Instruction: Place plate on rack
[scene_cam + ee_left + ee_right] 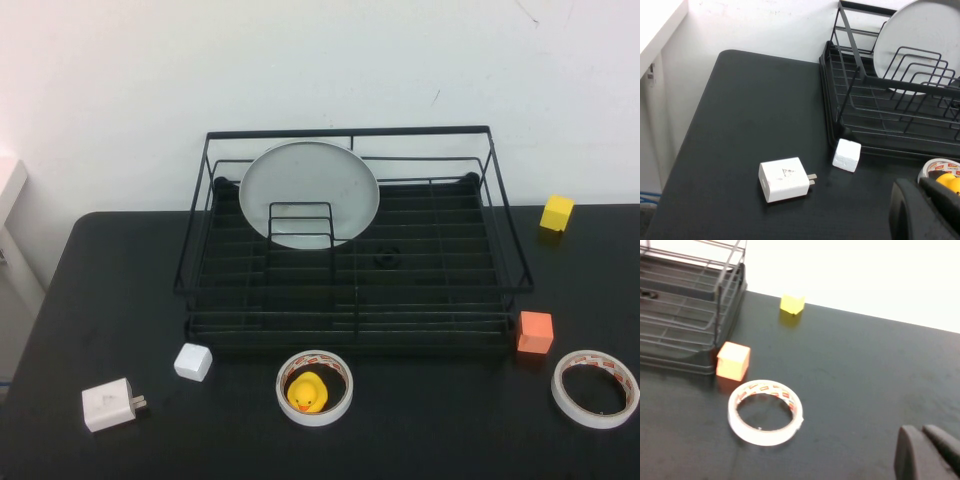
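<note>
- Setting: matte black table (240, 430) pushed against a plain white wall; no arm shows in the high view.
- Large round pale grey-white plate (310, 185) stands on edge inside the big black wire dish rack (500, 215), at its back left, leaning toward the rear rail. The small upright wire loop divider (300, 225) sits in front of it, presumably keeping the plate from sliding flat. Judged: placement looks complete.
- Plate's lower edge is masked by divider and rack wires; whether it touches the tray base cannot be told.
- Left gripper (920, 210): only dark fingertips at the edge of its wrist view, pressed together, empty, above the table near the front left of the rack.
- Right gripper (927, 452): likewise cut off, fingers together, holding nothing, over the right side of the table.
- Clutter on the table: white plug adapter (110, 403), white cube (193, 362), tape ring around yellow duck (308, 392), second tape roll (596, 388), orange cube (535, 332), yellow cube (557, 213).
</note>
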